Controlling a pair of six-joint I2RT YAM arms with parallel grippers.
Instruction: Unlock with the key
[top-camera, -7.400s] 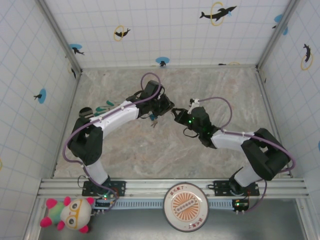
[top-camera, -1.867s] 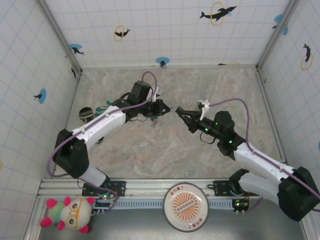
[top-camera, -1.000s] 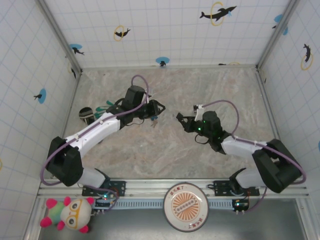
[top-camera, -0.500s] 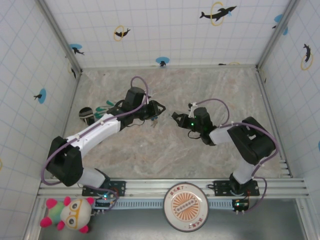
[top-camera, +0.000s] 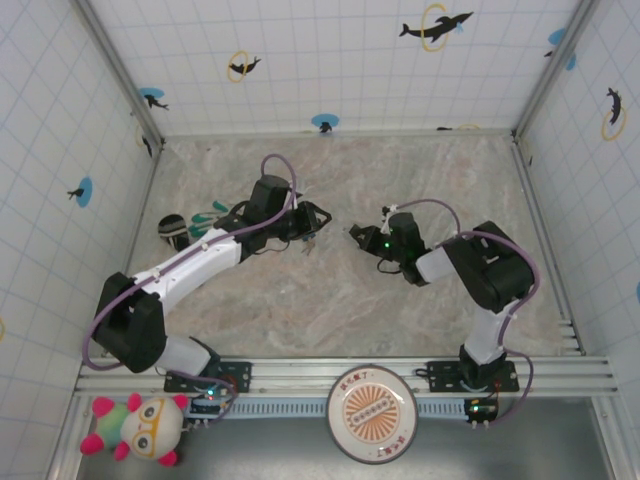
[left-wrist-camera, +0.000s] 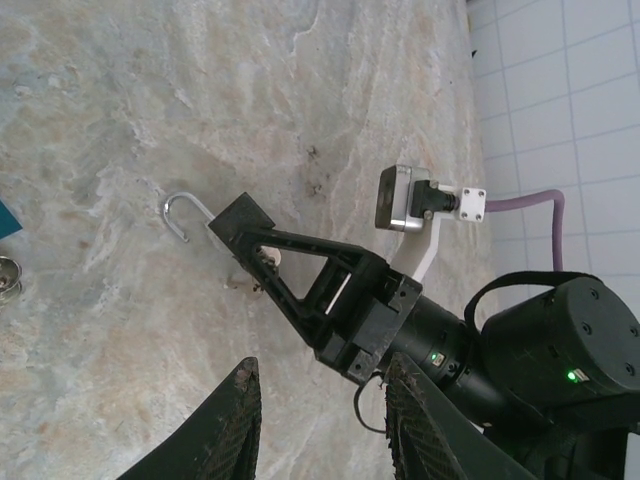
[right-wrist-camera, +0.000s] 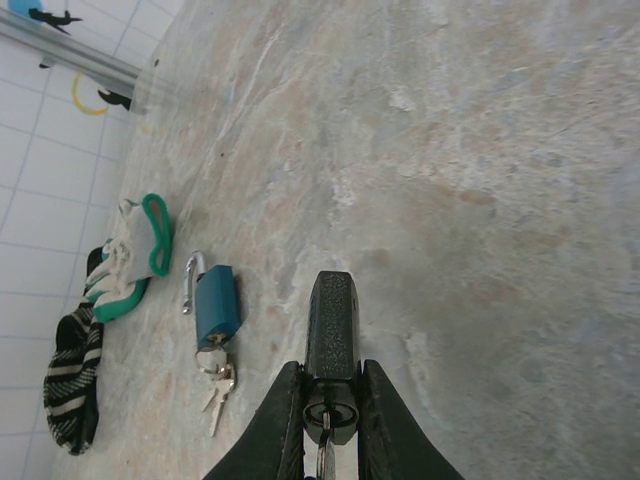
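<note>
My right gripper (right-wrist-camera: 330, 372) is shut on a black padlock (right-wrist-camera: 331, 318), held low over the marble floor. The key (right-wrist-camera: 324, 448) sits in the keyhole at the padlock's near end, and its head is cut off by the frame edge. From the left wrist view the padlock's silver shackle (left-wrist-camera: 184, 214) hangs as an open hook, with its free end apart from the body (left-wrist-camera: 240, 222). My left gripper (left-wrist-camera: 320, 378) is open with nothing between its fingers. It hovers just left of the right gripper (top-camera: 354, 235) mid-table.
A blue padlock (right-wrist-camera: 216, 305) with an open shackle and a ring of silver keys (right-wrist-camera: 218, 385) lies on the floor left of the black one. Green-and-white gloves (right-wrist-camera: 135, 250) and a dark striped cloth (right-wrist-camera: 72, 380) lie by the left wall.
The right arm has folded in, its elbow swinging up and closer, while its gripper stays mid-table holding the black padlock. The left arm has moved up and to the left.
</note>
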